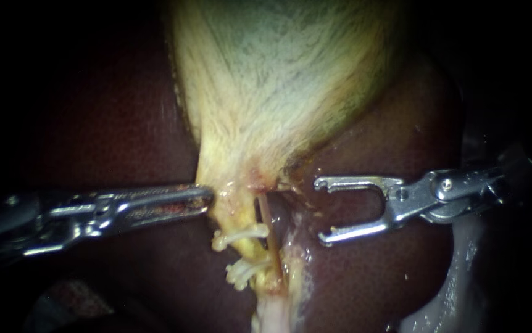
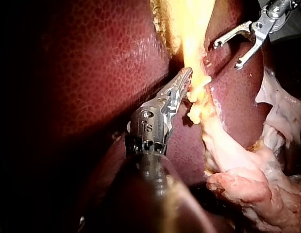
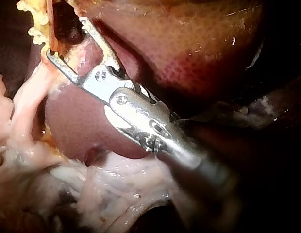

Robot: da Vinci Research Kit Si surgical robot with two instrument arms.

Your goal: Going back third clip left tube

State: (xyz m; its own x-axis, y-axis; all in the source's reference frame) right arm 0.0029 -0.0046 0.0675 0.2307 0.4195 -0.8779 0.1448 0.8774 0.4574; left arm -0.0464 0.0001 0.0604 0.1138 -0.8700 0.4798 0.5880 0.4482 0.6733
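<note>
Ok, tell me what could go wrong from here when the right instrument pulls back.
The right instrument stands wide open beside the tube; pulling back, a tip could snag it or scrape the liver. The left instrument rests against tissue close to the upper clip and lower clip; a slip there could tug them loose.

A strip of bare dark-red liver (image 1: 300,206) lay free at 3 o'clock of the thin brownish tube (image 1: 265,216), reaching the slender steel right instrument (image 1: 320,211) with its open jaws. The steel left instrument (image 1: 209,198) blocked 9 o'clock, two white clips (image 1: 241,235) crowded 6, and the pale yellow gallbladder (image 1: 278,80) closed 12.
</note>
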